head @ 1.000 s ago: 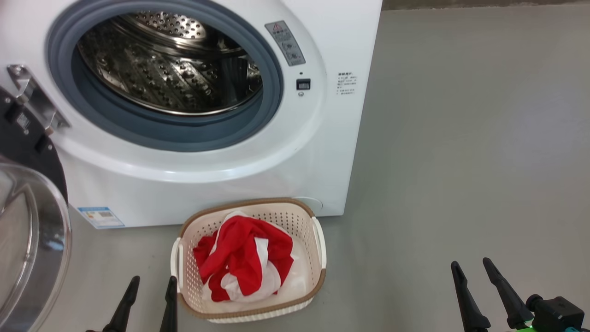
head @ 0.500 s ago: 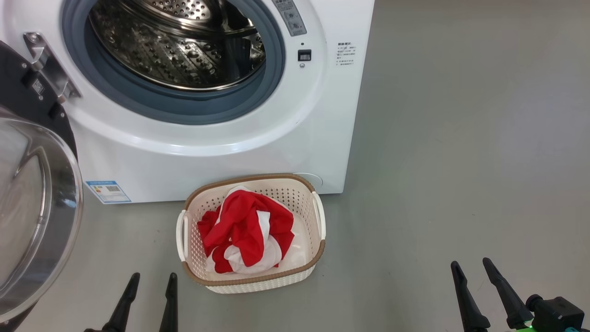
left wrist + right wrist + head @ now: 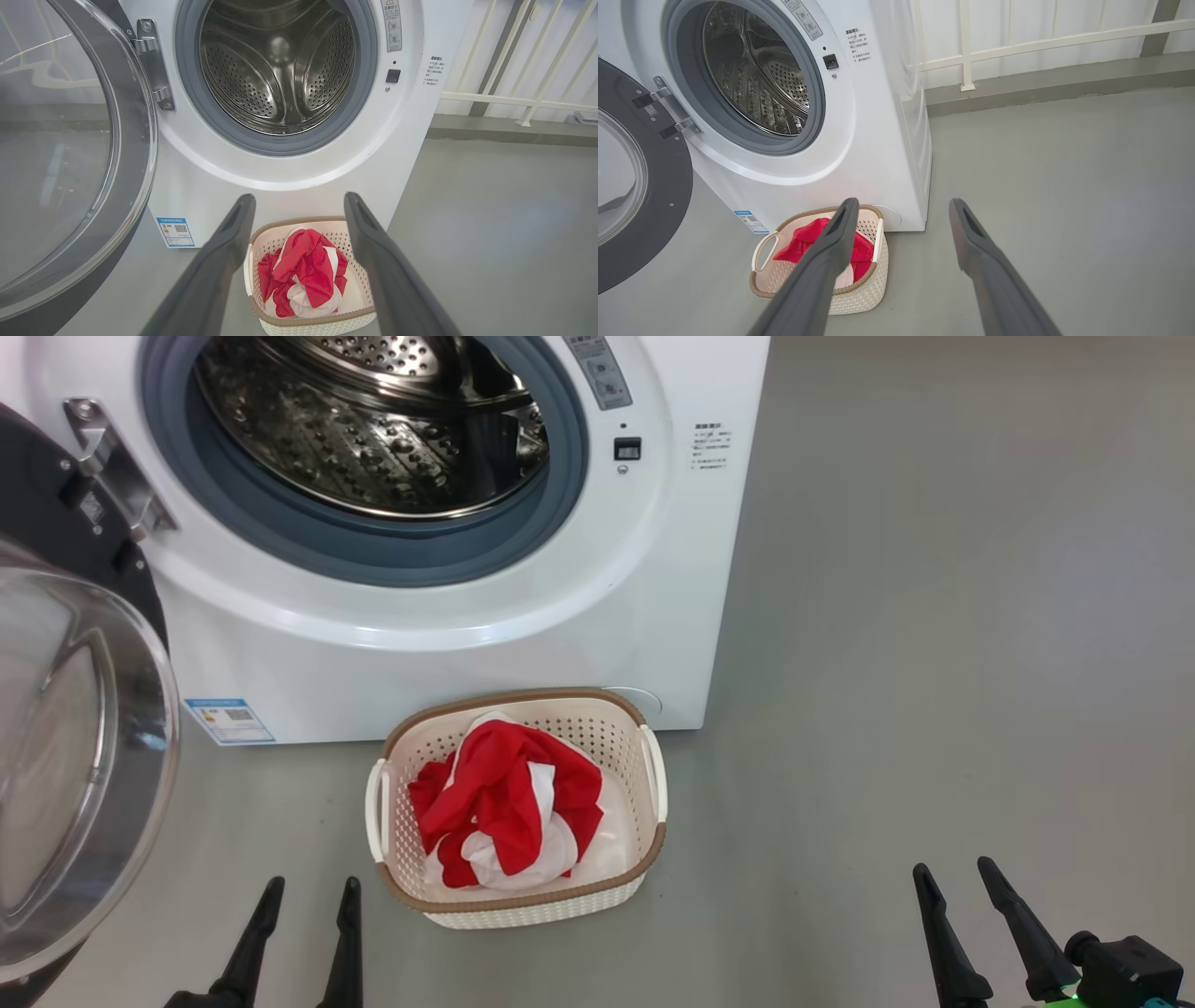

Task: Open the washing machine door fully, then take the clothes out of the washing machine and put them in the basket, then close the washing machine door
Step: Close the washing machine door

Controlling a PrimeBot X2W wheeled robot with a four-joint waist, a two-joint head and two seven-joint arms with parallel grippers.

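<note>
At six o'clock under the washing machine (image 3: 448, 653), the clothes (image 3: 509, 803) lie in the basket (image 3: 532, 915). Left claw (image 3: 314, 882) and right claw (image 3: 952, 866) hang spread, empty. The washing machine door (image 3: 75, 728) gapes at nine o'clock; a shove on its slick glass might skid, leaving it unlatched.

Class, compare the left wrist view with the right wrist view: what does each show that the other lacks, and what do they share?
Left wrist view: the drum's rear wall head-on, white panels in the clothes, the left end effector. Right wrist view: the washing machine's side panel, the right end effector. Shared: the washing machine door standing open, the clothes in the basket, a white railing, grey floor.
</note>
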